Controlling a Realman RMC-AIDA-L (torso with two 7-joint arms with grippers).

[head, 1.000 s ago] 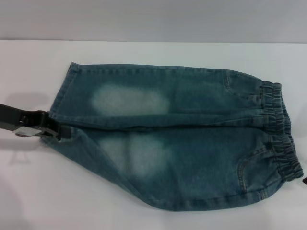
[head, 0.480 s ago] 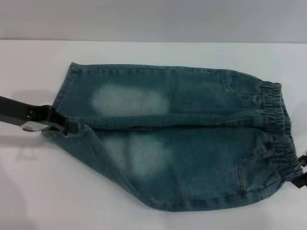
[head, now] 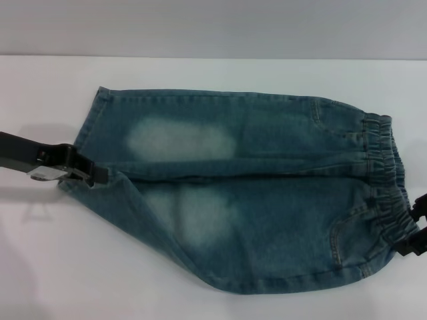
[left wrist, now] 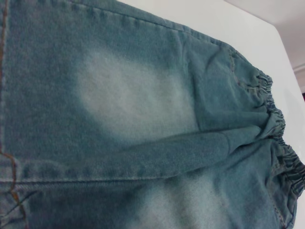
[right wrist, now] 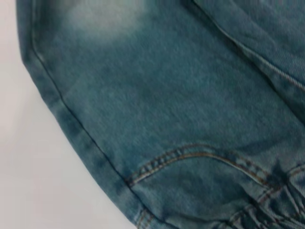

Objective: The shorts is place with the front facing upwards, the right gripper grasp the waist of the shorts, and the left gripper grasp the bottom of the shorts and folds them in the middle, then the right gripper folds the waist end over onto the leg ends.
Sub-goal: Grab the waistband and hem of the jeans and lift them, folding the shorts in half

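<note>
- While the shorts [head: 247, 193] lay spread front-up on the white table [head: 200, 73], their legs ran across the head view, with the leg hems [head: 87, 143] toward the robot's left and the gathered waistband [head: 390, 187] toward its right.
- Both legs showed a pale faded patch, one on the far leg [head: 180, 140] and one on the near leg [head: 197, 213].
- The near leg's hem corner was pulled up and inward at the left, so its lower edge ran slanting across the table toward the waist end.
- The left gripper [head: 90, 175] sat at the left edge of the shorts, right at the gap between the two leg hems, its black fingers lying against the denim there.
- Its jaws looked closed on the hem of the near leg, with the cloth drawn toward them.
- The right gripper [head: 415, 227] showed only as two black fingers at the right border of the head view, touching the near end of the waistband.
- Its jaws were part open.
- From the left wrist view, the faded patch [left wrist: 128, 95] and the waistband [left wrist: 281, 143] were seen along the length of the shorts.
- From the right wrist view, the stitched pocket seam [right wrist: 200, 157] and the outer side seam [right wrist: 71, 119] filled the picture beside bare table [right wrist: 28, 181].
</note>
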